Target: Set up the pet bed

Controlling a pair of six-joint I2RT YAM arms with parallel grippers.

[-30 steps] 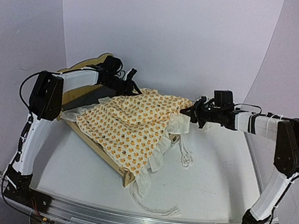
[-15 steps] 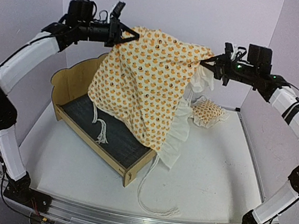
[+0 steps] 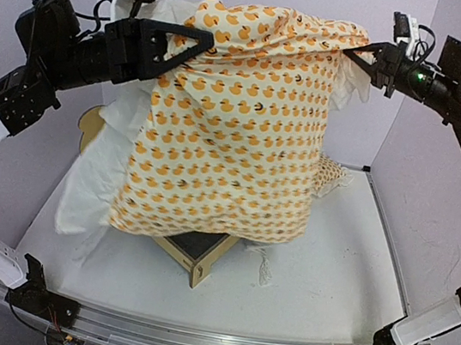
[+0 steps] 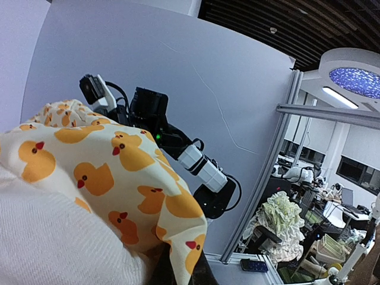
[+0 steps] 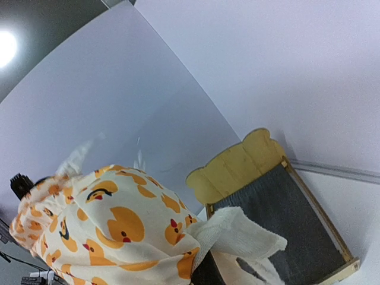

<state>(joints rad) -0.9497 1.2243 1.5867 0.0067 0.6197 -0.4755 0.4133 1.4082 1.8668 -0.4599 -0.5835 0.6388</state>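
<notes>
Overhead, left claw [image 3: 203, 40] and right claw [image 3: 356, 58] each seem clamped on a top corner of the bedding [image 3: 234, 147].

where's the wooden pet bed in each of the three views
Top external: pet bed low centre, mostly hidden behind the hanging duck-print bedding; its near corner shows.
Left wrist: not in it.
Right wrist: right of centre, headboard and dark base in sight.
Shared landmark: the duck-print bedding, also lower left in the left wrist and right wrist views.
</notes>
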